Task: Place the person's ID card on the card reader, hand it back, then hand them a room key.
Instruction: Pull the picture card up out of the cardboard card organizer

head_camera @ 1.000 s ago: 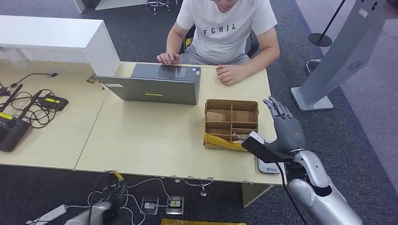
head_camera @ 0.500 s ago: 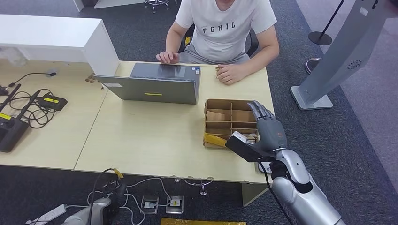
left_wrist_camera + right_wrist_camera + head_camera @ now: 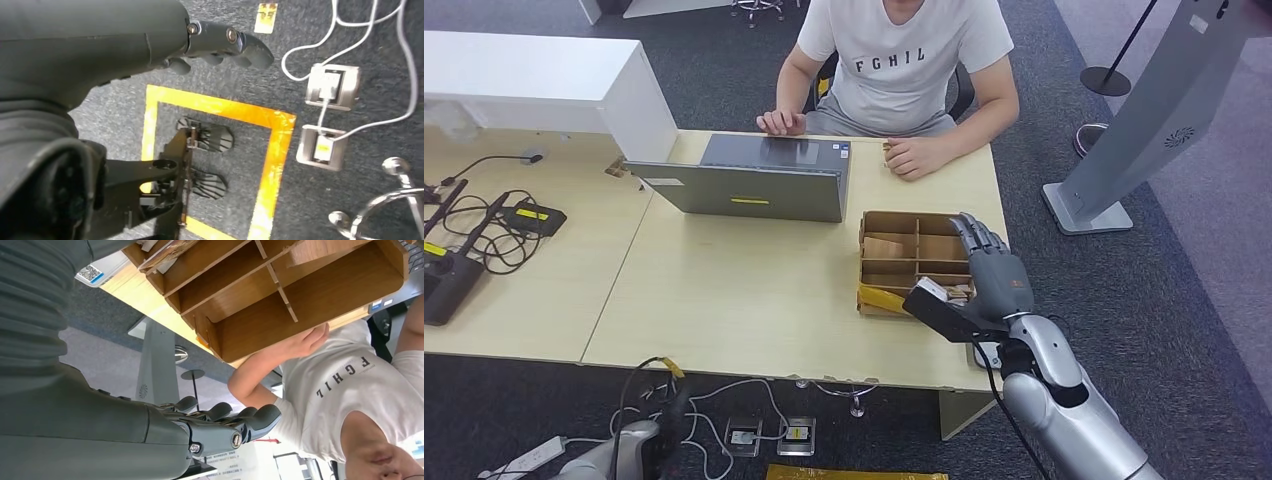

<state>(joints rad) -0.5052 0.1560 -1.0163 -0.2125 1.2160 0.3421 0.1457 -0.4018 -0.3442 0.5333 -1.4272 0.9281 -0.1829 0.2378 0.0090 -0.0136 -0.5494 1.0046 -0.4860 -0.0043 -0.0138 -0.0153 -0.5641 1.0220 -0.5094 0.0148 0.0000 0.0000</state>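
Broadly, the pale wooden desk [image 3: 754, 290] spans the head view, its near edge cut by my right arm. A person [image 3: 904, 60] in a white printed shirt sits at the far side, head cropped by the frame, both hands resting on the desk beside a grey laptop [image 3: 759, 180] whose lid faces me and conceals the screen. A white box [image 3: 544, 85] stands on the far left corner of the desk; black devices with tangled cables [image 3: 474, 235] lie below it, partly cut off at the edge. A grey kiosk stand [image 3: 1144, 120] leans in at upper right. A brown divided cardboard organiser [image 3: 916, 250] sits near the desk's right edge; what its compartments hold is hard to make out. My right hand [image 3: 996, 275] hovers over the organiser's right side, fingers extended, slightly apart and holding nothing. A white card reader [image 3: 986, 355] lies at the desk's near right corner, mostly hidden behind my wrist; in the right wrist view its QR label [image 3: 91, 276] shows. My left hand [image 3: 220, 47] hangs over the carpet, fingers extended and holding nothing. I cannot make out the ID card or a room key.
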